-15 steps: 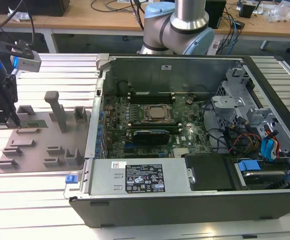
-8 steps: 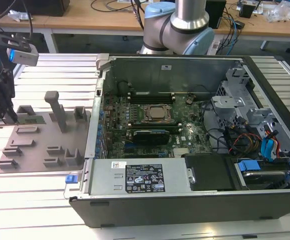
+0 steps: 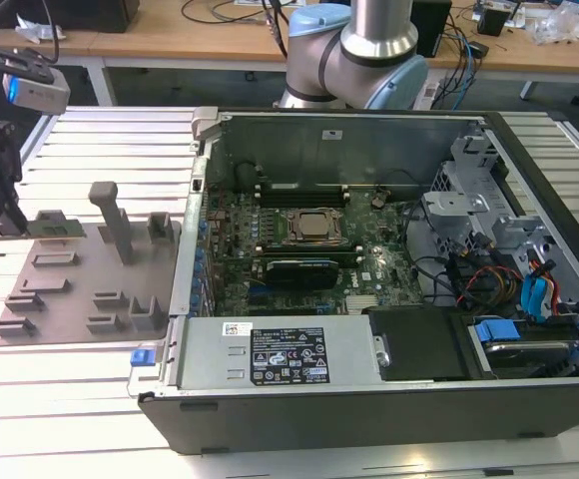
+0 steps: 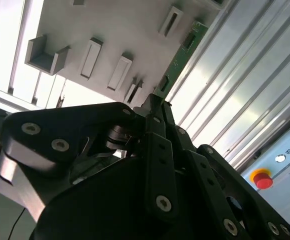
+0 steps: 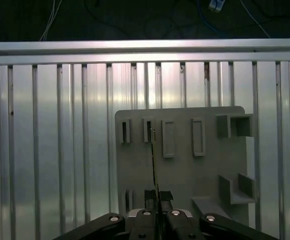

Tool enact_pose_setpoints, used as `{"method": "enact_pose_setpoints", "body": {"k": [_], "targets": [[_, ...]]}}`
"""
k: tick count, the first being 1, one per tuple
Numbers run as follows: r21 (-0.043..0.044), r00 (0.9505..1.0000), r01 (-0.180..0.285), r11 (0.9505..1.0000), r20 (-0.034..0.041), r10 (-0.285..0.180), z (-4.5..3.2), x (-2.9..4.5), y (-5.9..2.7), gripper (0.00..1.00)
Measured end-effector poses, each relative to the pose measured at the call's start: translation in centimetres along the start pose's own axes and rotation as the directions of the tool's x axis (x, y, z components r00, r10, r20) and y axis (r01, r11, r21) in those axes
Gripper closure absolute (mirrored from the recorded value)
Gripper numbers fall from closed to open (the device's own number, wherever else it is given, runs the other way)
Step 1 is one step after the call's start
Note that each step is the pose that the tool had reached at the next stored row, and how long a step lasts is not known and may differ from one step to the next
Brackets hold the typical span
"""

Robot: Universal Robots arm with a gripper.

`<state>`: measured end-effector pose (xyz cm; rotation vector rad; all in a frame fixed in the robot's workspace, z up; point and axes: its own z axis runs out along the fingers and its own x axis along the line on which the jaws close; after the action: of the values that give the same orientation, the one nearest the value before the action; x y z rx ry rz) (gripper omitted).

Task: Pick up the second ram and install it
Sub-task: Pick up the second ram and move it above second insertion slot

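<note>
- The gripper (image 5: 157, 196) stands over the grey fixture plate (image 5: 185, 170), at the exterior view's left, well apart from the open computer case (image 3: 389, 419). Its jaws are almost together and pinch the second ram (image 4: 184, 47), a thin green stick that I see edge-on in the first wrist view.
- I cannot tell whether the far edge of the stick sits in one of the small holders of the plate or hangs just free of it. If it is in a holder and the arm moves sideways, I think the board may bend or drag the plate with it.
- The hold seems to be on the flat faces near one end. The long free part can tilt in the jaws, and then the stick would arrive crooked at its slot.
- The way to the motherboard (image 3: 379, 271) goes over the case wall (image 3: 195, 200). A low path could knock the stick against this wall and shift it in the grip.
- The black memory slots (image 3: 299, 192) lie just beside the CPU socket (image 3: 314, 228). A small offset there, together with pressing force, may harm the slot or the board.
</note>
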<state>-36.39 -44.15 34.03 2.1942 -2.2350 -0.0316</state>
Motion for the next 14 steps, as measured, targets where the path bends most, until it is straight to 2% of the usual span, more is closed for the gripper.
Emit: {"method": "enact_pose_setpoints", "body": {"k": [4, 6, 12, 14], "targets": [[0.0000, 1.0000, 0.000, 1.0000, 0.0000, 0.000, -0.57, 0.00, 0.01, 0.87], [0.0001, 1.0000, 0.000, 1.0000, 0.0000, 0.000, -1.29, -0.01, 0.03, 0.87], [0.0001, 1.0000, 0.000, 1.0000, 0.0001, 0.000, -2.61, -0.02, 0.05, 0.87], [0.0000, 1.0000, 0.000, 1.0000, 0.0000, 0.000, -3.30, -0.02, 0.07, 0.87]]}}
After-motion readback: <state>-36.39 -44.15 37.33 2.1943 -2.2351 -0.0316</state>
